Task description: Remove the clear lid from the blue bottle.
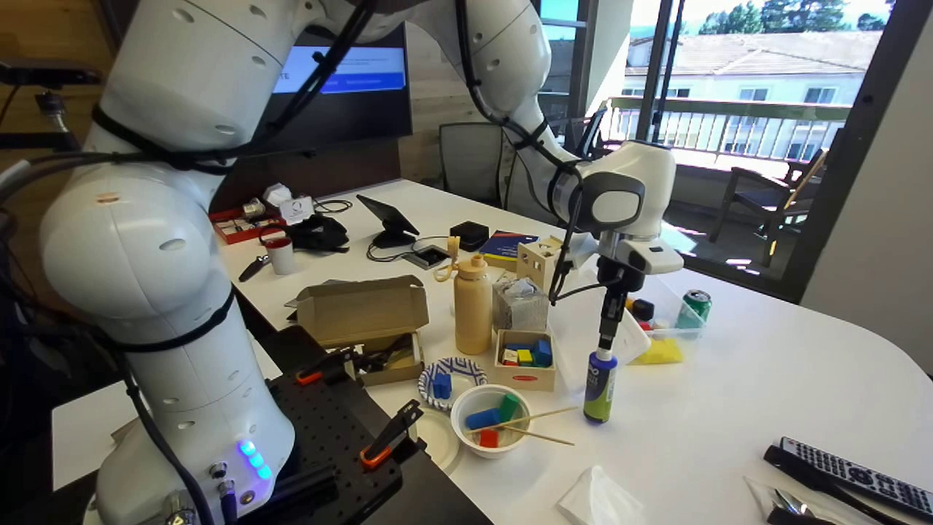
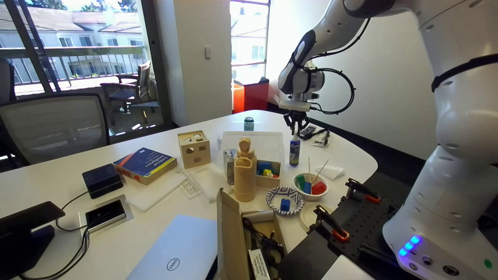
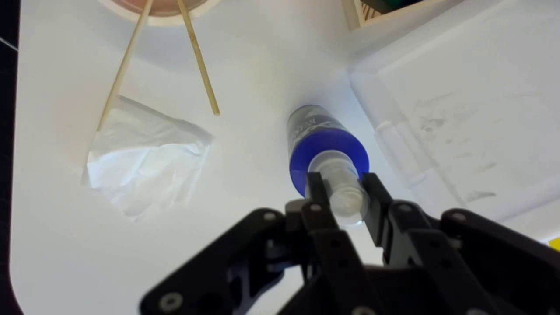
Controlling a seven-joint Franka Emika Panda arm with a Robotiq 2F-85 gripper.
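The blue bottle stands upright on the white table, with a green lower band; it also shows in an exterior view and from above in the wrist view. The clear lid sits on the bottle's top, between my fingers. My gripper points down over the bottle, its two black fingers against opposite sides of the lid. It also shows in both exterior views. The lid's left side is partly hidden by a finger in the wrist view.
A white bowl with blocks and two sticks stands beside the bottle. A wooden box of blocks, a tan bottle, a clear plastic bin and a crumpled tissue are nearby. Remotes lie toward the table edge.
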